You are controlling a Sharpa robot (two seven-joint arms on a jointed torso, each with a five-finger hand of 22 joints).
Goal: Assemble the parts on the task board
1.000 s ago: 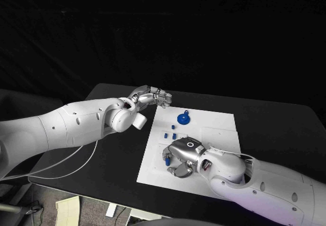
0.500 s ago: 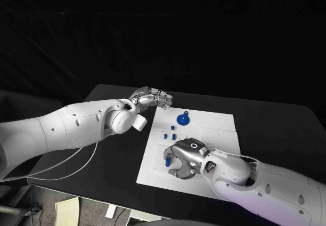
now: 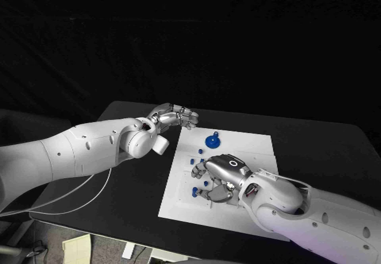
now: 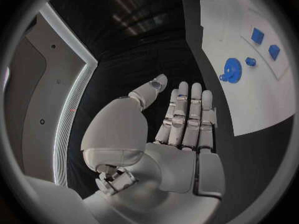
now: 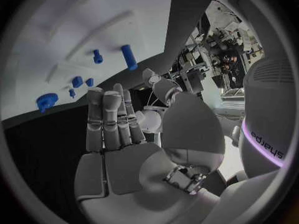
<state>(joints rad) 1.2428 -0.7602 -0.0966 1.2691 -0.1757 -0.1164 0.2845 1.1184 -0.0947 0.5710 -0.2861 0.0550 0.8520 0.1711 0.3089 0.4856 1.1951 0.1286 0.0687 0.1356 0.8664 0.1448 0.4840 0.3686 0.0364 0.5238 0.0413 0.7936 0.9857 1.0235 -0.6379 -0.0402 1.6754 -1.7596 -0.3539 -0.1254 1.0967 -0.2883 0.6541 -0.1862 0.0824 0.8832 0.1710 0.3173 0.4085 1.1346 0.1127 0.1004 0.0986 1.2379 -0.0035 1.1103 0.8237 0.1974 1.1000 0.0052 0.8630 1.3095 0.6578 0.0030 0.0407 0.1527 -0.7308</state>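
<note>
Head cam sits up high, looking down at the black table (image 3: 317, 143), with the task board (image 3: 238, 151) below and right of center. Each wrist cam rides right behind its own palm, super close: left hand (image 4: 181, 134), right hand (image 5: 118, 134). All three views share the board and the blue gear (image 3: 213, 140) at 12 o'clock.

Two glossy white arms, the left arm (image 3: 87, 146) trailing a thin white cable (image 3: 75, 192), each end in a silver jointed robot hand (image 3: 221, 179).
</note>
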